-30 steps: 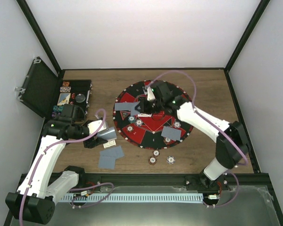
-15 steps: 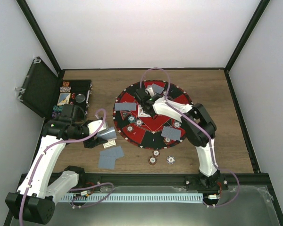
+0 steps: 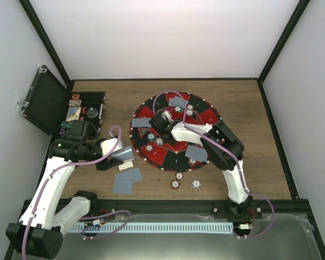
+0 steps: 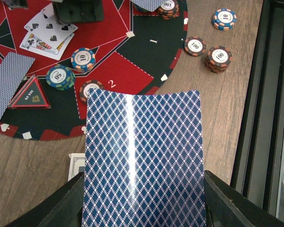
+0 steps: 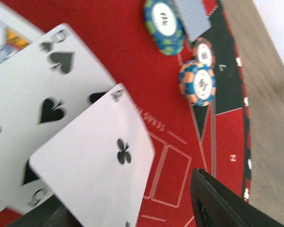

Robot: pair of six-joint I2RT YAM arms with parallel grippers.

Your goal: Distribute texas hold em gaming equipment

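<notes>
Left hand clamped on blue-backed cards, held just off the mat over the desk, likely as dealing stock; right hand low over face-up cards at mat centre, can't tell its grip.

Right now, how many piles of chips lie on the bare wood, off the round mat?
3. One pile just off the mat's near rim, one nearer the front, one to its right. The left arm may hide more.
</notes>
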